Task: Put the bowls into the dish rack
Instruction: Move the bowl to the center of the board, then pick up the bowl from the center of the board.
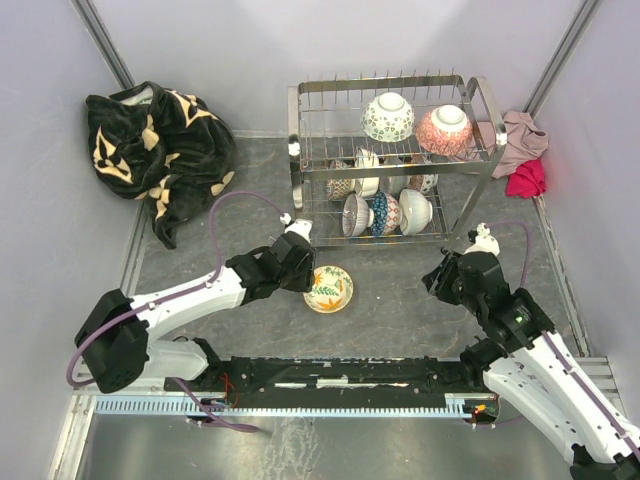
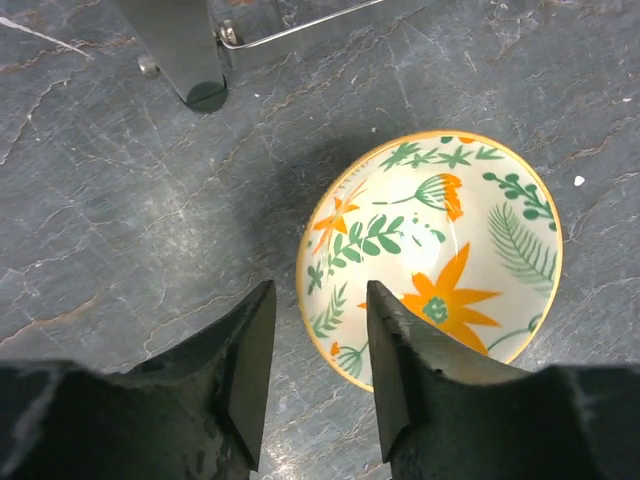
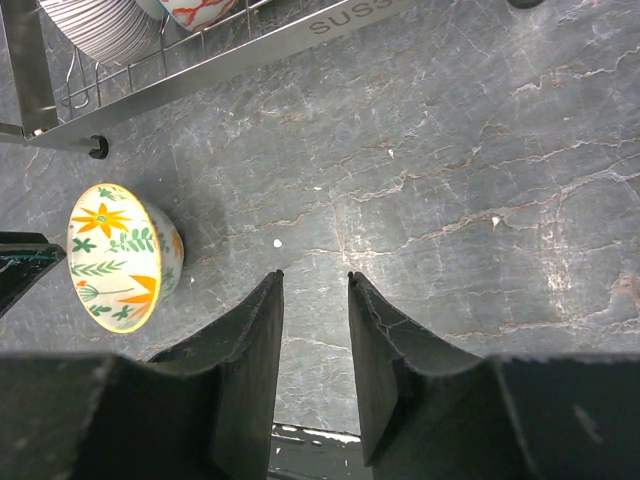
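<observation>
You were at the pickup of the floral bowl (image 1: 328, 288), upright on the table (image 1: 400, 310) at 7 o'clock from the dish rack (image 1: 297, 120); next you had to close on its rim and lift it to a free slot. Your left gripper (image 2: 320, 300) pointed down at its 10 o'clock, jaws spread and empty. Your right gripper (image 3: 315, 275) hovered at its 3 o'clock, parted on nothing.

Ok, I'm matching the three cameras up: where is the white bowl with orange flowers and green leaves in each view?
Top external: white bowl with orange flowers and green leaves, on the table just below centre.
Left wrist: right of centre.
Right wrist: near the left edge.
Shared landmark: chrome wire dish rack, its base just beyond the bowl.
</observation>
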Controlling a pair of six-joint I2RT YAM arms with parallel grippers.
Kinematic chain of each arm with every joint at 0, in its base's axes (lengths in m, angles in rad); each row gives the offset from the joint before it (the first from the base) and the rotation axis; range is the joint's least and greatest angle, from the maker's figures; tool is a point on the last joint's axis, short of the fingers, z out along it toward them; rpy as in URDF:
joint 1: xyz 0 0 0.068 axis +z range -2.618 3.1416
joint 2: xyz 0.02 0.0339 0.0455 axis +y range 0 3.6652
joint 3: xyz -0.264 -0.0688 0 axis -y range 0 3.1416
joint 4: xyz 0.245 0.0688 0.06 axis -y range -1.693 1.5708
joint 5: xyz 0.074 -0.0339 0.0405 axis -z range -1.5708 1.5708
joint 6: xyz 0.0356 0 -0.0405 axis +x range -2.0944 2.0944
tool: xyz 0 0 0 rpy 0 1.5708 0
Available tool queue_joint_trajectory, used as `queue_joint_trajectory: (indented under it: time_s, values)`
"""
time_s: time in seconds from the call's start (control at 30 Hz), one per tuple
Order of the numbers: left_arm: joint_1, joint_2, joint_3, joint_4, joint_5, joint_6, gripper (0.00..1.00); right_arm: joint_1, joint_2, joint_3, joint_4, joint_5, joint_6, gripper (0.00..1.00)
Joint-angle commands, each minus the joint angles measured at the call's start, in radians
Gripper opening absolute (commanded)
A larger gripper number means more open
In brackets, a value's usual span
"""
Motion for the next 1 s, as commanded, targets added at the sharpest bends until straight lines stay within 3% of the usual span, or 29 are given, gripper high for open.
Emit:
queue_joint_trajectory:
  time_s: [0.0, 0.23, 0.43, 0.67, 0.97]
  values:
    - [0.010, -0.049, 0.011, -0.017, -0.024, -0.016, 0.50, 0.003, 0.003, -0.007, 0.051, -0.018, 0.006, 0.40]
    - [-0.001, -0.149, 0.059, -0.025, 0.090, -0.026, 0.54, 0.003, 0.000, -0.015, 0.052, -0.017, -0.004, 0.40]
    - [-0.100, -0.162, 0.098, 0.022, 0.166, -0.055, 0.57, 0.004, -0.012, -0.029, 0.053, -0.015, -0.006, 0.41]
    - [-0.190, -0.040, 0.142, 0.053, 0.156, -0.059, 0.57, 0.003, -0.039, -0.009, 0.009, 0.003, -0.024, 0.41]
    - [-0.223, 0.131, 0.184, 0.084, 0.133, -0.048, 0.57, 0.003, -0.071, -0.003, -0.030, 0.015, -0.034, 0.41]
